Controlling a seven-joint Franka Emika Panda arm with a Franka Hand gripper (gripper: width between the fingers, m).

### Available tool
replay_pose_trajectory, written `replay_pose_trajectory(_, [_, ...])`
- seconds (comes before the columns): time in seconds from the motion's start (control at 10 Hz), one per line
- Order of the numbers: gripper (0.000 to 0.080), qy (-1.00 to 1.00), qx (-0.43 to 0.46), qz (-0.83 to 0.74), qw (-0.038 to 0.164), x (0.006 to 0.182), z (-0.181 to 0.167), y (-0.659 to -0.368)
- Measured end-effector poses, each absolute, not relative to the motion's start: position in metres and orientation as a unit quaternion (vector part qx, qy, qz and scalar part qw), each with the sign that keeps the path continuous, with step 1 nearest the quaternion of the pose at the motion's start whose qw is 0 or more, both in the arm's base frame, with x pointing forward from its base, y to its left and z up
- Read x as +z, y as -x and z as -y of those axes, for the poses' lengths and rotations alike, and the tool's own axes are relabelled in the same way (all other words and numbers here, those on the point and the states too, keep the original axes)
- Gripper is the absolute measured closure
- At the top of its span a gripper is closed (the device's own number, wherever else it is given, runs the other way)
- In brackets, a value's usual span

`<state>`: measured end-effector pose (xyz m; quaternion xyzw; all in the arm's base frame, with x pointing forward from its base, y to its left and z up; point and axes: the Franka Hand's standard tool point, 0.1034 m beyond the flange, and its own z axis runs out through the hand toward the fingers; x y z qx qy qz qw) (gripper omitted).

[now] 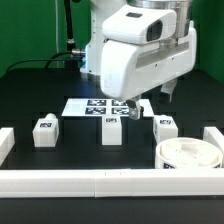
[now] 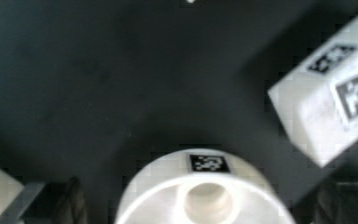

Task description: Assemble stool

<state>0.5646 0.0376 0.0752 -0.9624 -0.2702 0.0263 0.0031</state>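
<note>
1. The gripper [image 2: 211,198] hangs wide open over the right leg, jaws clear of it on either side and holding nothing
2. Still in loose parts on the black table [image 1: 40,90]: one round seat [image 1: 190,155] sits near, on the exterior view's right
3. Three legs stand in a row across the middle, with the left leg [image 1: 44,132] and right leg [image 1: 165,128] flanking the middle one
4. One marker board [image 1: 88,104] lies just beyond the row, and three border bars [image 1: 100,182] fence the left, right and near edges
5. The parts look like hard, light plastic, stiff and probably slick
6. Each leg seems best pinched across two flat sides, low enough not to tip
7. The seat looks too wide to span and would likely need a grip on its rim
</note>
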Motion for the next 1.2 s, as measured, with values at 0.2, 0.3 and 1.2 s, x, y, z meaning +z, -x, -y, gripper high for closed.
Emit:
replay_pose_trajectory(0.2, [0.0151, 0.988, 0.032, 0.15, 0.002, 0.07, -0.051, -0.56])
replay_pose_trajectory(0.3, [0.0151, 0.996, 0.038, 0.077, 0.004, 0.065, -0.058, -0.556])
replay_pose_trajectory(1.2, [0.0151, 0.992, 0.123, -0.01, 0.01, 0.042, -0.065, -0.532])
